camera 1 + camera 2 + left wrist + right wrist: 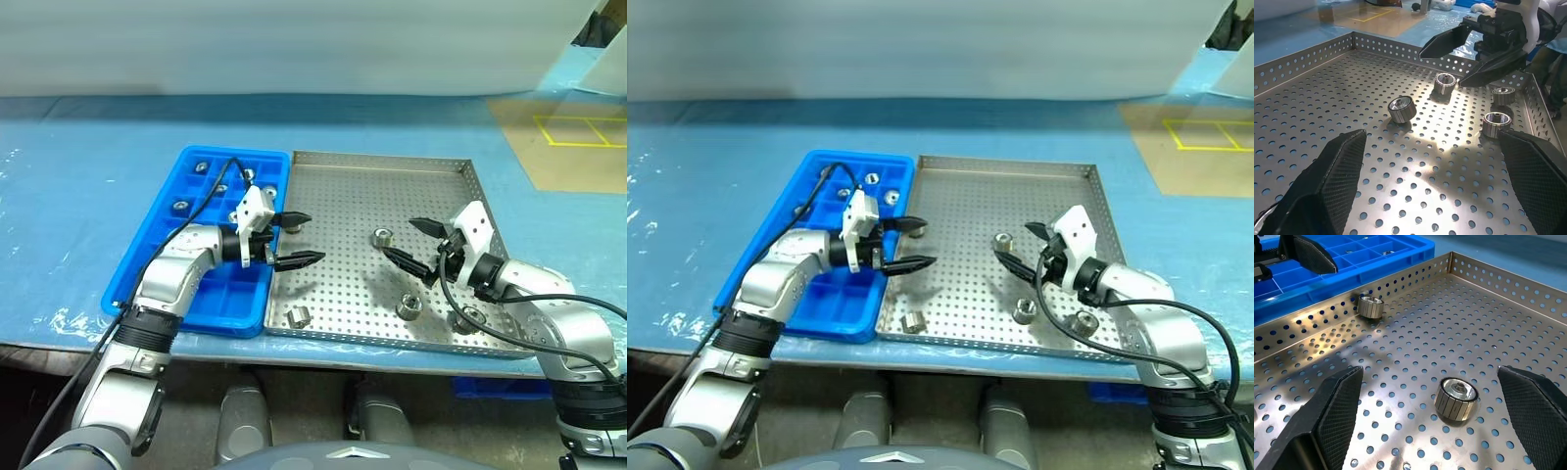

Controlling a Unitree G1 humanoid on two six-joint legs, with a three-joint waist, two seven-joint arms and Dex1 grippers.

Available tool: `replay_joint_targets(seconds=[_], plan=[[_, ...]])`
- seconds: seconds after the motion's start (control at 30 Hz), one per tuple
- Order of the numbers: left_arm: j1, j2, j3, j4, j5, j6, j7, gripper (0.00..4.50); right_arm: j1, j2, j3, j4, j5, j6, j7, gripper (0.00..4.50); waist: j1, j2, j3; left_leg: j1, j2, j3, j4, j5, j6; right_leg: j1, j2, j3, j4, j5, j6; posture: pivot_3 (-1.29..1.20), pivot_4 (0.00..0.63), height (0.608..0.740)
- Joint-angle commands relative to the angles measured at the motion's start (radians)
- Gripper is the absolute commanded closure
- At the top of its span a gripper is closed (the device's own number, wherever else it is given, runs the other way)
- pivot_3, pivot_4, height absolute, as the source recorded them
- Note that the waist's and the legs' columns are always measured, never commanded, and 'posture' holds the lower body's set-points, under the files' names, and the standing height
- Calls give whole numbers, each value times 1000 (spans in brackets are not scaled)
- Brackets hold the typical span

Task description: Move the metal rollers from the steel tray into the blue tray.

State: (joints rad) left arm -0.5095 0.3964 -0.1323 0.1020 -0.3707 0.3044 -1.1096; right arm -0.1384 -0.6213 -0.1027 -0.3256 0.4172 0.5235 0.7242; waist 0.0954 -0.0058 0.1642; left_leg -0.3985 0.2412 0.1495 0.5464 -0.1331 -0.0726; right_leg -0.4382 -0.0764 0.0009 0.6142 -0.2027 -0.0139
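While spread wide and holding nothing, left gripper [291,240] level over steel tray [392,176] at nine o'clock, right gripper [411,250] likewise agape near centre; metal rollers [383,237] loose at five and seven o'clock, others in blue tray [147,257] alongside

I see shiny ribbed metal rollers [1456,398] on a perforated brushed steel tray [343,206]; blue tray [162,235] glossy plastic.
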Motion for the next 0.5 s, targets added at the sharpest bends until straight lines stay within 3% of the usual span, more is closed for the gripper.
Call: replay_joint_targets(seconds=[0.03,0.5], plan=[[-18,-4,6,-25,-1,-24,5,0,-3,4,-1,-2,-2,-37,11,12,0,0,0,0,0,0,0,0,0,0,0,0,0,0,0,-35,150,740],[-13,-7,1,-28,24,-44,33,0,-53,18,41,85,-24,-51,29,12,1,0,0,0,0,0,0,0,0,0,0,0,1,0,0,-8,150,740]])
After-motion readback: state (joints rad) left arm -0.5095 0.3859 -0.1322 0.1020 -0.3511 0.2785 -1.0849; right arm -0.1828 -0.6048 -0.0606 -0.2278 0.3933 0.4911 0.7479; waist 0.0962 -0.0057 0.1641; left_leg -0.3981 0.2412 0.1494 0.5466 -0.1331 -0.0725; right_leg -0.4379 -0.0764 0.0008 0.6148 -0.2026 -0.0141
